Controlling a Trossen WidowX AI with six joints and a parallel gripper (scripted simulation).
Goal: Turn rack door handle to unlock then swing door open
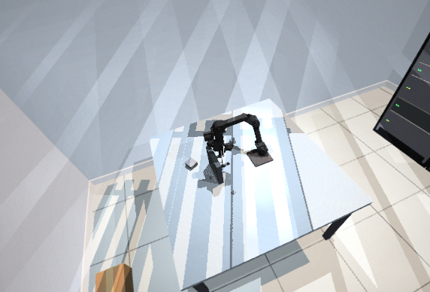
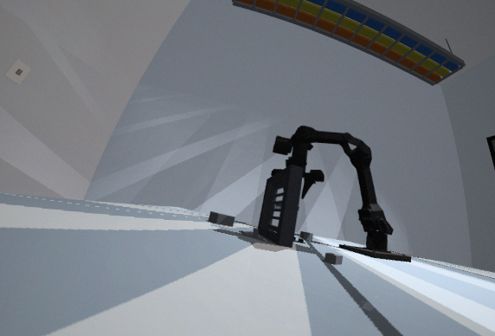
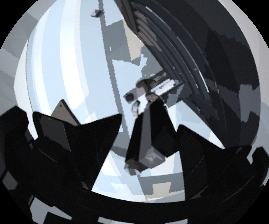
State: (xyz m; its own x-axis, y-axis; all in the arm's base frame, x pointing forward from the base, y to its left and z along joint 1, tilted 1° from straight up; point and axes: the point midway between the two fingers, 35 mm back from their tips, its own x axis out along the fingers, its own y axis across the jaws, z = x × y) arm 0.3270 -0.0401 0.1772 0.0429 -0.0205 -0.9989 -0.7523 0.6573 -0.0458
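Note:
The dark rack frame with its door (image 1: 216, 167) (image 2: 290, 208) stands upright on the table (image 1: 331, 188). Its slatted side (image 3: 152, 37) fills the upper right of the wrist view. I cannot tell the door's angle or separate it clearly from the frame. My gripper (image 1: 221, 152) (image 3: 150, 123) points down at the rack's top end, its fingers spread apart. In the exterior view the panel partly hides it, with one finger showing to the right. A dark bar (image 3: 144, 142), apparently the handle, shows between the open fingers with gaps at both sides. Its turn is unclear.
A small grey block (image 1: 191, 163) (image 2: 221, 218) lies left of the rack. Another small block (image 1: 233, 193) (image 2: 333, 258) lies in front, and a third (image 2: 305, 235) is behind. The arm's base plate (image 1: 259, 161) (image 2: 399, 257) is to the right; the arm arches above the table.

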